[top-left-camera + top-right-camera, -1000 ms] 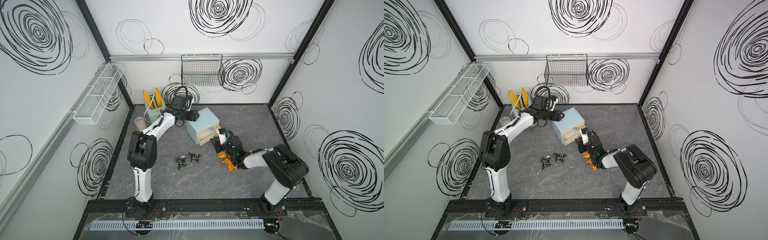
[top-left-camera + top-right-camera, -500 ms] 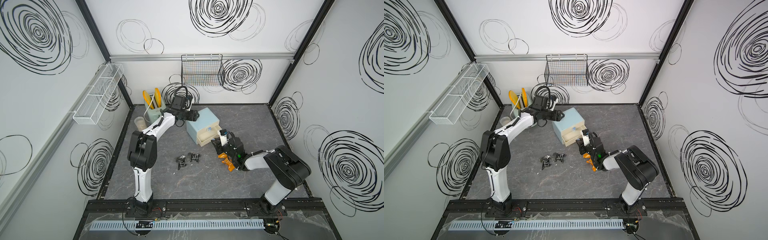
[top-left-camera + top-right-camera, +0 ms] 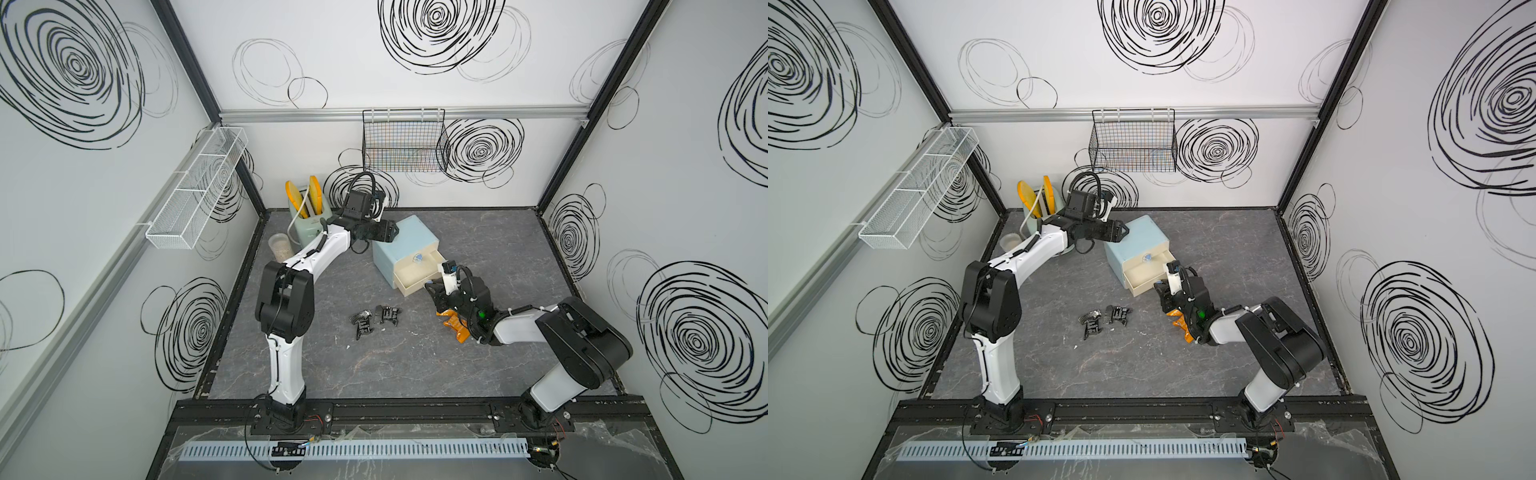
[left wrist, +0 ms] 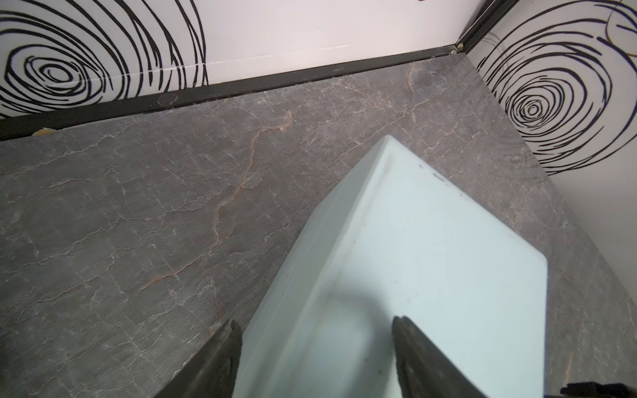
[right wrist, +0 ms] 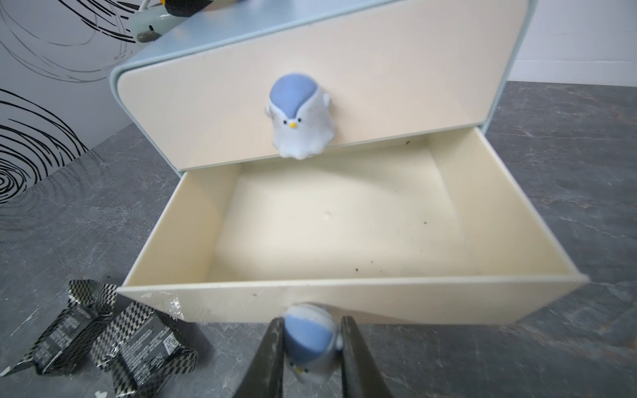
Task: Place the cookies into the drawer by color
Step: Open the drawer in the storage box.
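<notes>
The right jaws are clamped on the penguin-shaped knob [image 5: 310, 344] of the lower drawer [image 5: 344, 299], which stands open and empty just ahead of them. The left jaws stand apart over the back edge of the pale blue chest [image 4: 413, 241], one side beside its wall and the other above its top; whether they press on it I cannot tell. The black cookie packets [image 5: 144, 348] lie on the worktop [image 3: 478, 365] just beside the right jaws, near the drawer's front corner, and the orange packets [image 3: 453, 328] sit under the right wrist. The rounded knob could slip from the grip. A further pull might drag the chest or free the drawer, and a lowered wrist could crush the orange packets. The black wrappers carry small white print and a code square, too fine to read, and no brand shows.
</notes>
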`<state>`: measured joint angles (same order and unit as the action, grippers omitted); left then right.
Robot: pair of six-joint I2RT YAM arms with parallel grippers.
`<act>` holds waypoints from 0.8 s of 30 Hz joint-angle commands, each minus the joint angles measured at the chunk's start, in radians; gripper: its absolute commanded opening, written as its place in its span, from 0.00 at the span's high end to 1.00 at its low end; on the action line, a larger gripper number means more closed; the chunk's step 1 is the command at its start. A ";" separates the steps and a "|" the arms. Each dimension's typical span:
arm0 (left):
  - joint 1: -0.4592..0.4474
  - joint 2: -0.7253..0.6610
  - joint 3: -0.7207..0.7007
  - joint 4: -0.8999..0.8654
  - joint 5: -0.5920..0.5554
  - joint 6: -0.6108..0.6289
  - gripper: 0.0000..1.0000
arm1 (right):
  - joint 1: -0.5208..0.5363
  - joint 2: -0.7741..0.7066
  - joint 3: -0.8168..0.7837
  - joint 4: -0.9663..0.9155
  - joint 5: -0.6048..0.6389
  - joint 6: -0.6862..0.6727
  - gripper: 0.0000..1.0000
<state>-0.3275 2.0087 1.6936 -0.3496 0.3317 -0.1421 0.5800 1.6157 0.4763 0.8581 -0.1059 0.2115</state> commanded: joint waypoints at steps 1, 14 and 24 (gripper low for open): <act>-0.010 0.028 0.016 -0.034 0.005 0.004 0.27 | 0.003 -0.018 -0.015 -0.051 0.004 0.013 0.82; -0.010 0.028 0.017 -0.035 0.004 0.006 0.27 | 0.003 -0.028 -0.024 -0.069 0.006 0.007 0.82; -0.010 0.030 0.020 -0.038 0.003 0.007 0.27 | 0.001 -0.036 -0.025 -0.088 0.009 0.000 0.82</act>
<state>-0.3283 2.0109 1.6962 -0.3500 0.3317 -0.1417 0.5800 1.6001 0.4728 0.8333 -0.1066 0.2100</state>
